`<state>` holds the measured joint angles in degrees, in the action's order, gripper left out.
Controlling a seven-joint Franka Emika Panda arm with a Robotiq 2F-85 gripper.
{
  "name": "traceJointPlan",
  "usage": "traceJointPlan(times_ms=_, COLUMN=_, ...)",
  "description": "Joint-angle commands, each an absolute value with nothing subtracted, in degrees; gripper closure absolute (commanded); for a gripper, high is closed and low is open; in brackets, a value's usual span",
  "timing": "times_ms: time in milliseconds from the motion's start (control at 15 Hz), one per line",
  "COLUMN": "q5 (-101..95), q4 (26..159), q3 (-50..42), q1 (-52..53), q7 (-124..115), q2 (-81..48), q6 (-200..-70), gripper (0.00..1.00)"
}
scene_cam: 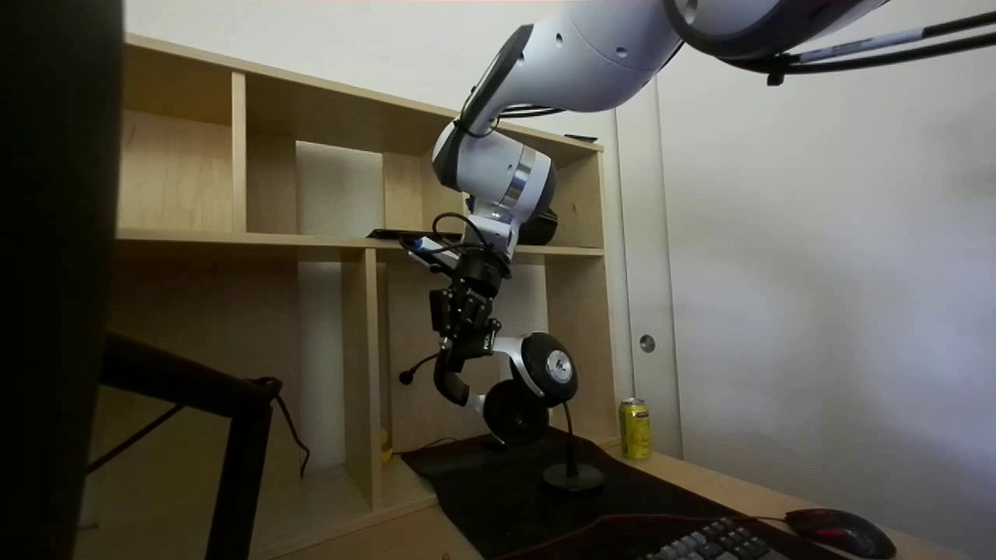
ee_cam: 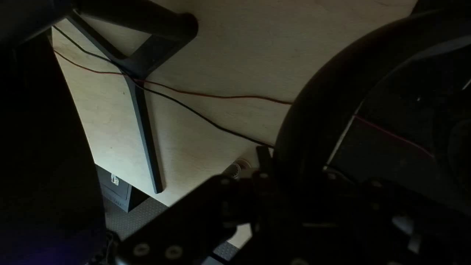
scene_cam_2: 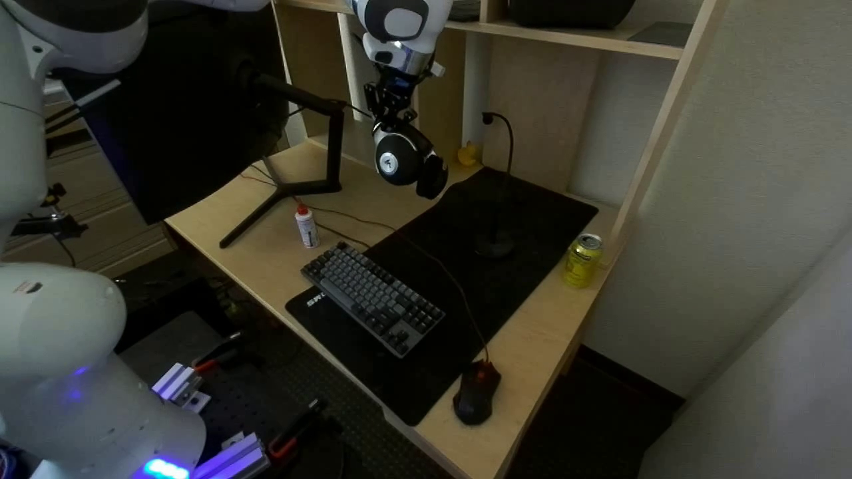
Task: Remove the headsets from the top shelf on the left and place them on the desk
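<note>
Gripping over-ear headphones (scene_cam_2: 407, 158) by the headband (ee_cam: 325, 103), the Robotiq gripper (scene_cam: 469, 350) holds them above the desk (scene_cam_2: 532, 332). Removal from the top shelf (scene_cam: 179, 236) looks done; placing remains.

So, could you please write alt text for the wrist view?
The fingers hold a black headset by its curved band above a pale wooden desk, where a red cable and a black cable cross a dark stand.

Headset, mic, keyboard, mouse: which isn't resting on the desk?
The headset, held up by its headband in the gripper. The mic, keyboard and mouse all rest on the desk.
</note>
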<state>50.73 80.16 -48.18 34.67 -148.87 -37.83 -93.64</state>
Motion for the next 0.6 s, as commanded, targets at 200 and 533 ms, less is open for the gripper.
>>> traceJointPlan(times_ms=200, q5=52.81, q4=81.41, q3=-51.21, q1=36.52, q7=-148.87, q2=-38.73, q6=-93.24, gripper=0.95)
traceJointPlan(times_ms=533, q5=55.02, q4=82.70, q3=-50.42, q1=36.77, q7=-149.04, q2=-38.70, q6=-98.95, gripper=0.95)
